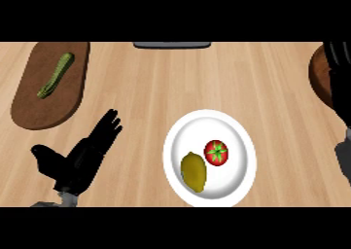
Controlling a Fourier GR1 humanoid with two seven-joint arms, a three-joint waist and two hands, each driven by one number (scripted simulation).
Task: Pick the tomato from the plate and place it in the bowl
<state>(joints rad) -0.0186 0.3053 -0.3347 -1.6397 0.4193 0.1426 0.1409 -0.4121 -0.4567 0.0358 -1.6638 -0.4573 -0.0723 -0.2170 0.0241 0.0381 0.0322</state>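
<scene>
The work surface is a light wooden counter (170, 82). A white plate (179, 141) sits at lower centre and carries the tomato (217, 152), stem up, on its right half, with a yellow lemon (194, 171) just beside it at lower left. My left hand (81, 155) rests on the counter left of the plate, fingers straight, thumb spread, holding nothing. My right hand (343, 82) shows at the right edge, raised, fingers extended, holding nothing. A brown bowl (318, 73) is partly visible behind it at the right edge. A dark wooden board (34, 107) at upper left bears a green cucumber (56, 74).
</scene>
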